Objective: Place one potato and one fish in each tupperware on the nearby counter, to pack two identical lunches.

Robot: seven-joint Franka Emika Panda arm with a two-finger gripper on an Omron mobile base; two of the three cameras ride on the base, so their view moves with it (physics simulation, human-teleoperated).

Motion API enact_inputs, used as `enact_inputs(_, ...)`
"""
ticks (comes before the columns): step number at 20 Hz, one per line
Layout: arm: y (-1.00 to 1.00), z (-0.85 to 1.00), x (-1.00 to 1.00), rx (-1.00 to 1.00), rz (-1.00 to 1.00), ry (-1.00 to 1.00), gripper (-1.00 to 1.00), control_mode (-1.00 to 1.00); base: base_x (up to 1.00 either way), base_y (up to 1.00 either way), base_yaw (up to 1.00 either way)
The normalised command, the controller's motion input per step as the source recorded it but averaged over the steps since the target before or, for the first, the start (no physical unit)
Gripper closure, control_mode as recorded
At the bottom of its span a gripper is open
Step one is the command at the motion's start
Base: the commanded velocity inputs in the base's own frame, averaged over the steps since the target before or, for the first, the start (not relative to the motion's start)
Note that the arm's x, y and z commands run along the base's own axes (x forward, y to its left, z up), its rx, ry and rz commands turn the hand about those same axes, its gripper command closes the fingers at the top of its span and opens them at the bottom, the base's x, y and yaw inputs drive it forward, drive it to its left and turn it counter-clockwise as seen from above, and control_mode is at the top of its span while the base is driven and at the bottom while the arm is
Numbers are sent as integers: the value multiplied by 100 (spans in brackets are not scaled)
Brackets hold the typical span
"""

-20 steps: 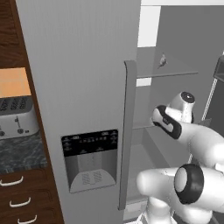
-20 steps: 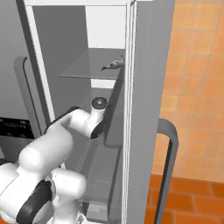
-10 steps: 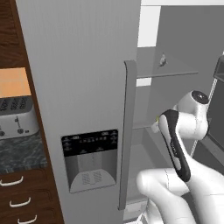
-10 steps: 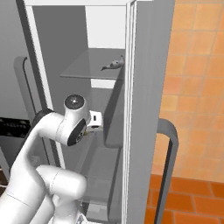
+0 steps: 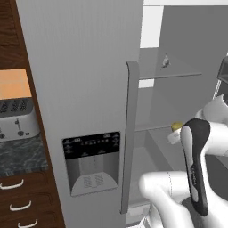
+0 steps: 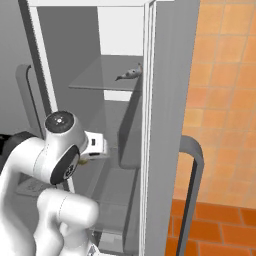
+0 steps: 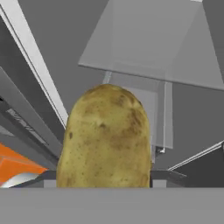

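- The pincer (image 7: 104, 183) is clamped on a potato (image 7: 105, 138), which rises between its tips in front of the open fridge (image 6: 125, 125).
- A fish (image 6: 129, 74) lies on the glass shelf (image 6: 100, 82), above and beyond the pincer.

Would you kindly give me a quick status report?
Gripper shut on potato, at open fridge. Fish on upper shelf. Nothing in the way.

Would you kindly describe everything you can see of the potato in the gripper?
The potato is an oval, yellow-olive lump with brown speckles and a dull, rough-looking skin. In the hand view it stands on end between the gripper fingers, which clamp its lower sides. From the left base view a small yellow end peeks past the arm, in front of the open fridge.
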Motion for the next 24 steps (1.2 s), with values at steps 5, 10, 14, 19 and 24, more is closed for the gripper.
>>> enact_inputs(5,0,0,0,0,0,0,100,100,-100,67,10)
enact_inputs(10,0,0,0,0,0,0,100,100,-42,100,17)
enact_inputs(14,0,0,0,0,0,0,100,100,0,100,9)
enact_inputs(19,0,0,0,0,0,0,100,100,0,100,32)
enact_inputs(24,0,0,0,0,0,0,100,100,19,100,31)
